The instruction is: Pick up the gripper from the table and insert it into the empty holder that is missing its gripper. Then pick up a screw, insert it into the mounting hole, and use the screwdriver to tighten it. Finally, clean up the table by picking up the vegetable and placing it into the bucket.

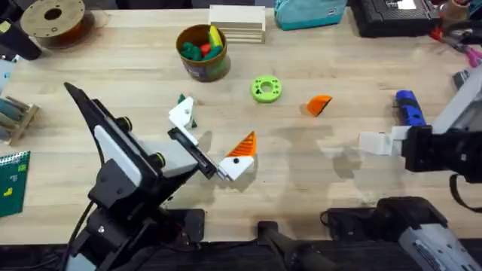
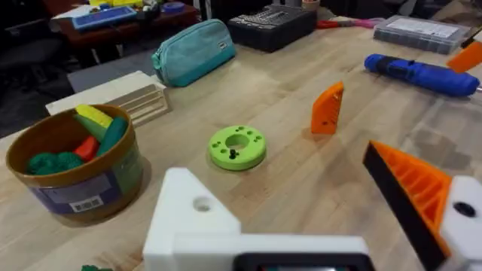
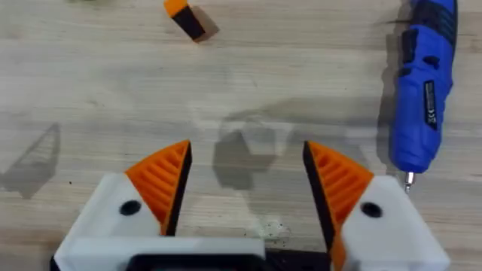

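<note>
Overhead view shows the loose small orange ribbed plastic wedge, the gripper [image 1: 319, 105], lying on the light wooden plank bench [image 1: 316, 173] near its middle, just right of a lime-green round disc [image 1: 265, 89] and apart from both arms. The left claw [image 1: 212, 141] reaches in from the lower left; one of its white angular mounts carries an orange pad, while the other, the holder [image 1: 181, 114], stands bare, so its fingers are spread open and grip nothing. The right claw [image 3: 245, 184] hovers over bare bench at the right with both orange pads fitted, jaws apart and empty. In the left wrist view the gripper [image 2: 328, 109] stands on edge, ribbed face turned sideways, with the bare white holder [image 2: 197, 214] showing a round mounting hole. Judgement: the step in hand is the pick-up of the wedge, not yet begun. To do it well, the right claw should come down squarely over the wedge, close on its flat sides rather than the slanted ribbed face, and keep its orientation so it mates with the holder. The wedge looks light and liable to tip or skid if nudged. The bright blue pen-shaped screwdriver [image 1: 408, 108] lies at the right; the round brown-orange bucket [image 1: 202, 53] holding toys sits at the far side.
</note>
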Controlling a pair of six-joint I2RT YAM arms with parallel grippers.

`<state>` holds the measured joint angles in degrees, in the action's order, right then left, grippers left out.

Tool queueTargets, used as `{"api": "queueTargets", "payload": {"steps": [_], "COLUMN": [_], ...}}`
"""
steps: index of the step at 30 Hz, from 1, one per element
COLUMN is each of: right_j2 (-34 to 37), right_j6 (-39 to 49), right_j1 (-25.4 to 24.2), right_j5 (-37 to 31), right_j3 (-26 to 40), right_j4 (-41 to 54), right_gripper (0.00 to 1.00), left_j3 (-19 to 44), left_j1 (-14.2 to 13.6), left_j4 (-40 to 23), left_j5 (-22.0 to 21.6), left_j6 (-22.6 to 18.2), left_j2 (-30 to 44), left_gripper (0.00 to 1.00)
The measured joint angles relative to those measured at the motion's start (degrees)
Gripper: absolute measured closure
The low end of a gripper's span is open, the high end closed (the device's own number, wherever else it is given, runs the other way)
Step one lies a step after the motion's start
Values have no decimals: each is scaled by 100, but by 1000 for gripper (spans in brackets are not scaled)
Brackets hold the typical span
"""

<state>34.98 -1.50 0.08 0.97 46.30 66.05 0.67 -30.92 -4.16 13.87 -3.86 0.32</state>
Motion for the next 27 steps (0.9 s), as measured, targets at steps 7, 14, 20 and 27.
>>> {"api": "queueTargets", "payload": {"steps": [7, 14, 20, 27], "right_j2": [-2, 0, 0, -2], "right_j6": [0, 0, 9, 24], "right_j1": [0, 0, 0, 0], "right_j5": [0, 0, -6, -9], "right_j3": [0, 0, 0, 0], "right_j4": [1, 1, -101, -934], "right_gripper": [124, 124, 123, 125], "left_j3": [0, 0, 0, 0], "left_j1": [0, 0, 0, 0], "left_j4": [0, 0, 0, 0], "left_j5": [0, 0, 0, 0], "left_j6": [0, 0, 0, 0], "left_j2": [0, 0, 0, -2], "left_gripper": [14, 14, 14, 14]}}
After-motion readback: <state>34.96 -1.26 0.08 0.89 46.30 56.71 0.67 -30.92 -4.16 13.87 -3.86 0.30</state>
